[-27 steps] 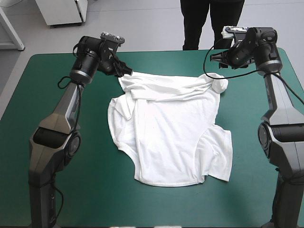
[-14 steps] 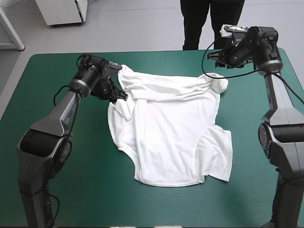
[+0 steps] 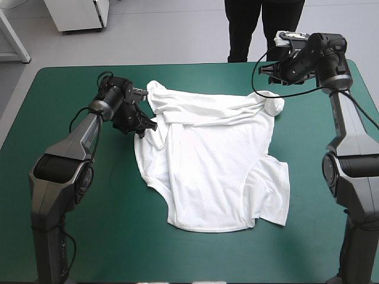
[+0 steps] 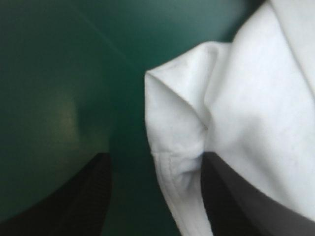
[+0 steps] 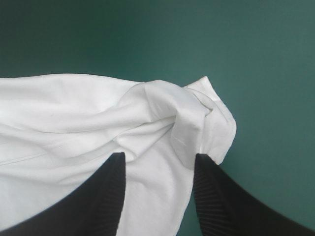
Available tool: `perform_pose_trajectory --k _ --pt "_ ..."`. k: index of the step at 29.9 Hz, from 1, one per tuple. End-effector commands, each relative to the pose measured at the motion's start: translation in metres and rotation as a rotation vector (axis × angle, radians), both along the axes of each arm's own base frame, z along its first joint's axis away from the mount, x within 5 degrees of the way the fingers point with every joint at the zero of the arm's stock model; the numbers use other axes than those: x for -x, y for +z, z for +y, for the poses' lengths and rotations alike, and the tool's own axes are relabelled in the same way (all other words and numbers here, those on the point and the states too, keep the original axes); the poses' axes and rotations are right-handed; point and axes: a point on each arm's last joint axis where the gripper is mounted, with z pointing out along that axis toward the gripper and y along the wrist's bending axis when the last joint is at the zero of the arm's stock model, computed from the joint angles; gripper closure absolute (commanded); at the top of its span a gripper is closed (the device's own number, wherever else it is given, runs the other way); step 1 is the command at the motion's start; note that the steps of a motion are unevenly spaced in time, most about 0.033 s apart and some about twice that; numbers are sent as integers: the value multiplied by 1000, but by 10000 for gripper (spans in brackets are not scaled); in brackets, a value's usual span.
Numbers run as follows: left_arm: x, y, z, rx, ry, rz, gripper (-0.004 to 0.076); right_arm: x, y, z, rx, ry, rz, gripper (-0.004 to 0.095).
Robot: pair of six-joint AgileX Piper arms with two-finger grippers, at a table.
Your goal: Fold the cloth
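The white T-shirt (image 3: 213, 160) lies spread but rumpled across the middle of the teal-green table (image 3: 90, 222), its far edge bunched into folds. My left gripper (image 3: 147, 125) is low at the shirt's left side. It stands open, and in the left wrist view a folded sleeve edge (image 4: 172, 147) lies between the fingers of that gripper (image 4: 155, 156). My right gripper (image 3: 265, 71) hovers above the far right corner of the shirt. It is open too (image 5: 158, 156), with the bunched corner (image 5: 197, 113) just ahead of its fingers.
The table's far edge (image 3: 195, 64) runs close behind the right gripper. Bare teal-green cover lies to the left, right and near side of the shirt.
The left gripper has left the shirt's far left corner and moved toward the near side, down to the left sleeve. That corner now rests on the table. The right arm has barely moved.
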Motion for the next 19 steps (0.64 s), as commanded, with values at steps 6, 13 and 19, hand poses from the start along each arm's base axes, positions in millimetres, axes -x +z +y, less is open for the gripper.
perform_pose_trajectory --k 6,13,19 --pt "5 14 -2 41 18 22 493 19 41 -4 -13 1 -98 494" --pt "6 11 -7 84 18 39 745 20 41 -4 -5 -1 -98 494" --pt "6 11 -6 82 18 39 746 43 44 -4 -14 3 -47 492"
